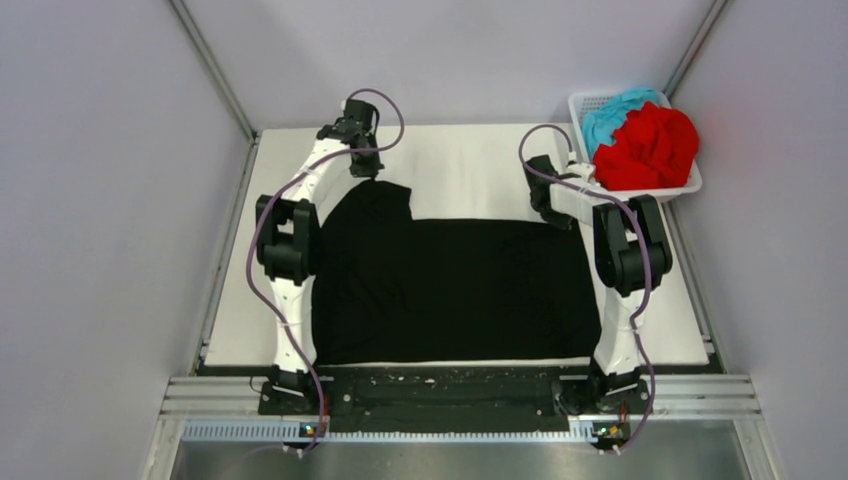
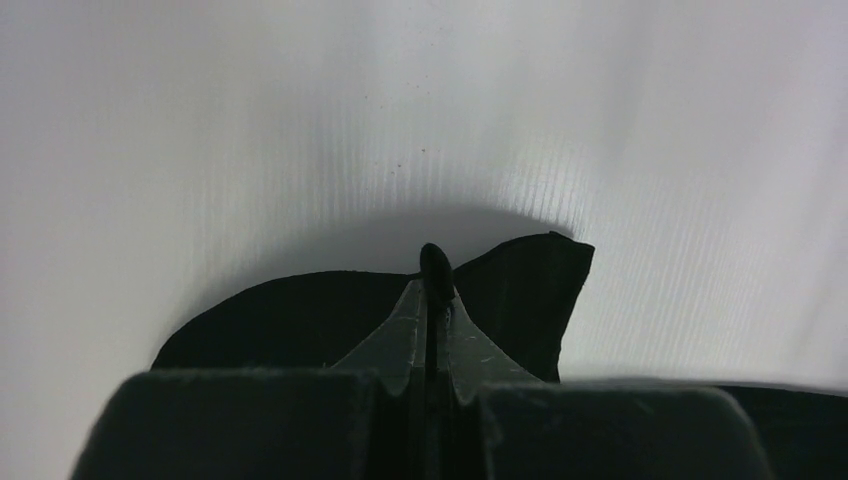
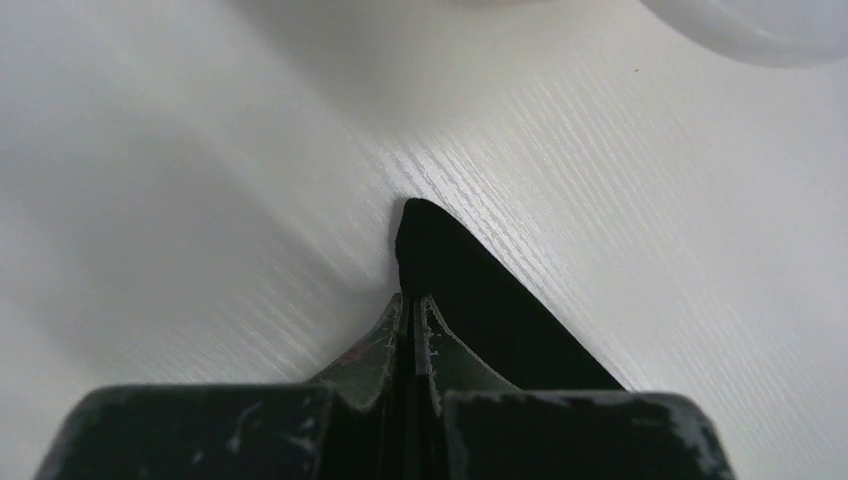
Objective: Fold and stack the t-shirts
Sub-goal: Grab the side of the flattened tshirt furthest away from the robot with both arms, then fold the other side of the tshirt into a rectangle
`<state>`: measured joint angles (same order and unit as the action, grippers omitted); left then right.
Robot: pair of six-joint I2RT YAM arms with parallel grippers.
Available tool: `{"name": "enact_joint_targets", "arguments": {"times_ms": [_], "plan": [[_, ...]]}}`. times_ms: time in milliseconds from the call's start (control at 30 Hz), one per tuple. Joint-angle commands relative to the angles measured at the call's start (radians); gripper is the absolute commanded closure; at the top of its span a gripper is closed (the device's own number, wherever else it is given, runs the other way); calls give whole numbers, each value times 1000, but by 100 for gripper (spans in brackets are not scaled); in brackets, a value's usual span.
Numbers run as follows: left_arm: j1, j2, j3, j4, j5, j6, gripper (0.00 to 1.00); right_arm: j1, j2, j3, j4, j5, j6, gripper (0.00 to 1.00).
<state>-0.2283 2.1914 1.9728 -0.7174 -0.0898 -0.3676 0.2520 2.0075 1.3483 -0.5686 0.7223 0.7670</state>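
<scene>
1. The black t-shirt [image 1: 450, 285] lay spread flat across the middle of the table [image 1: 470, 165]. It was roughly a rectangle, with one sleeve [image 1: 388, 200] sticking out toward 11 o'clock.
2. The left gripper [image 1: 367, 170] sat at the far end of that sleeve, jaws pinched together on black cloth. The wrist view showed the fabric edge caught right at the tips.
3. The right gripper [image 1: 556, 212] sat at the shirt's 1 o'clock corner, jaws likewise clamped on the black cloth. In its wrist view only a small point of fabric poked out past the tips.
4. The red t-shirt [image 1: 650, 148] and teal t-shirt [image 1: 610, 112] were bunched unfolded in the white basket [image 1: 690, 188]. It sat at 2 o'clock, well apart from the black one.
5. My read of the step: both far points were gripped, ready to fold the sleeve in toward the shirt's body.
   - Raise the sleeve end, only enough to clear the table.
   - Keep the cloth taut between the grips and travel evenly, then lay the sleeve flat on the shirt's body.
   - The right bite looked thin, so pull slowly or it may slip.
   - The left arm held the sleeve, not a body corner, so expect skew unless the sleeve gets tucked in.
6. No brand, label or writing was readable on the shirts, basket, arms or table.
</scene>
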Motion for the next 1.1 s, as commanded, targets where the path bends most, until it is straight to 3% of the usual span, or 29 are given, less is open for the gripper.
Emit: {"name": "enact_joint_targets", "arguments": {"times_ms": [0,233,500,833,1067], "plan": [[-3,-93,-13,31,9,13,100,-8,-8,3,72,-13,-57,100],[-11,-194,-122,46,122,36,100,12,-108,-56,121,-88,-177,100],[-44,-369,-402,98,119,7,100,75,-280,-198,148,-123,-258,100],[-72,-702,-759,140,45,-74,100,116,-494,-320,117,-170,-277,100],[-83,-893,-885,103,56,-124,100,115,-595,-355,86,-185,-299,100]]}}
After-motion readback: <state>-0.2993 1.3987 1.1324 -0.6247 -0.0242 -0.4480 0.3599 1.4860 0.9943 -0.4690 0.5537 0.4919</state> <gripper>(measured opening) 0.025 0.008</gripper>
